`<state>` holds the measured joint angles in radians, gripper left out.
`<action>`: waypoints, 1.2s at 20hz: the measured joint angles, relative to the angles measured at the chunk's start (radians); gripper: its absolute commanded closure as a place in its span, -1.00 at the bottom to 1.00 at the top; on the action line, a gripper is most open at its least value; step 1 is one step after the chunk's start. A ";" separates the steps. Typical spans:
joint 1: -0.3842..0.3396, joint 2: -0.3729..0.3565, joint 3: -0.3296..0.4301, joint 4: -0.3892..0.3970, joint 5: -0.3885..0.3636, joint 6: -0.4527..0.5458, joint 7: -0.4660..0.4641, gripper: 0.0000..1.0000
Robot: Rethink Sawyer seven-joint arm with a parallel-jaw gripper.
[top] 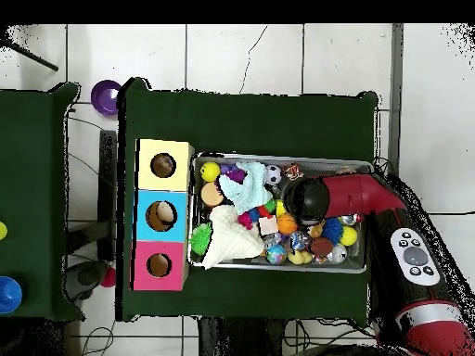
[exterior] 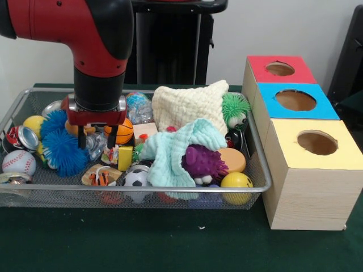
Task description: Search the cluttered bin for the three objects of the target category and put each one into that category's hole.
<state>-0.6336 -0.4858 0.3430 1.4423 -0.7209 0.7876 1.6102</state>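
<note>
In the front view, a baseball [exterior: 18, 162] lies at the left end of the wire bin [exterior: 258, 170], then a blue spiky ball [exterior: 61, 148]. Above it hangs the gripper [exterior: 97, 141], fingers parted and empty, just beside a small basketball [exterior: 122, 131]. Further along, a mint cloth [exterior: 173, 153] covers part of a purple spiky toy [exterior: 203, 162] (a yellow ball [exterior: 236, 181] sits beside it). Rightmost stand the red, blue and yellow boxes [exterior: 309, 164], each with a hole.
</note>
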 measured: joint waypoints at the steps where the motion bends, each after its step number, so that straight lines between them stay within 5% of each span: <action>1: -0.001 0.000 0.000 0.000 0.000 0.000 0.000 -1.00; 24: -0.017 0.021 0.004 0.000 0.032 0.000 0.000 -1.00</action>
<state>-0.6502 -0.4651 0.3473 1.4423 -0.6888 0.7876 1.6102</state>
